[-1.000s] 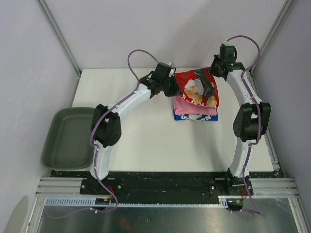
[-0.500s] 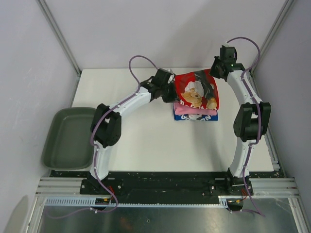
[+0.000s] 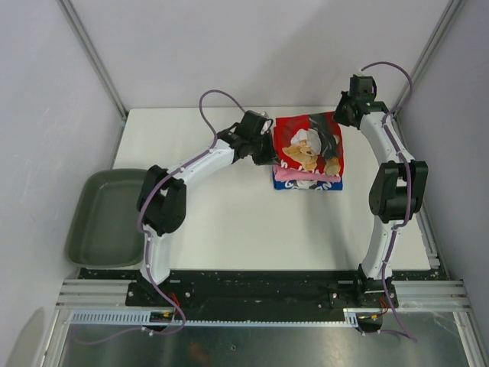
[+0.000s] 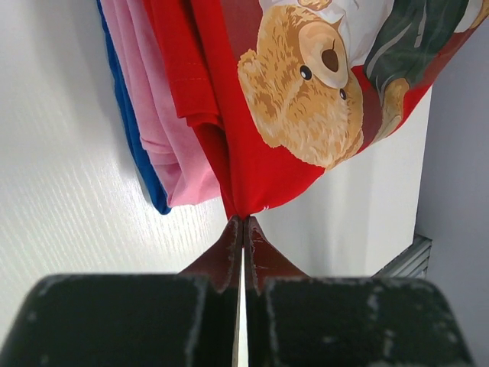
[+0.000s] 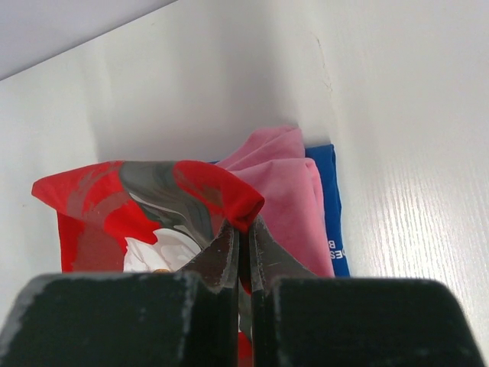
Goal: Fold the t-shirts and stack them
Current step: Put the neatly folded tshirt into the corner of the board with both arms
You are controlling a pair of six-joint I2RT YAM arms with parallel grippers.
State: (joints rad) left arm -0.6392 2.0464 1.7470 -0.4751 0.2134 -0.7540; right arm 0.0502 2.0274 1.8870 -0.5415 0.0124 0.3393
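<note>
The red t-shirt (image 3: 309, 141) with its cartoon bear print hangs stretched between my two grippers, over the folded pink t-shirt (image 3: 306, 175) and the blue one (image 3: 309, 185) beneath it. My left gripper (image 3: 269, 151) is shut on the red shirt's left corner. In the left wrist view the gripper (image 4: 243, 220) pinches the red cloth (image 4: 283, 115), with pink (image 4: 164, 130) and blue (image 4: 130, 130) edges beside it. My right gripper (image 3: 341, 118) is shut on the far right corner. Its wrist view shows the gripper (image 5: 243, 227) clamping a red fold (image 5: 153, 191) above pink (image 5: 286, 199) and blue (image 5: 334, 206).
A grey-green tray (image 3: 103, 218) sits off the table's left edge. The shirt stack lies at the back of the white table (image 3: 229, 206), a little right of centre. A metal rail (image 3: 260, 294) runs along the near edge.
My left gripper has moved toward the near side with the red shirt's corner. The red shirt now covers more of the pink one, leaving only a thin pink strip. The right gripper barely moved.
</note>
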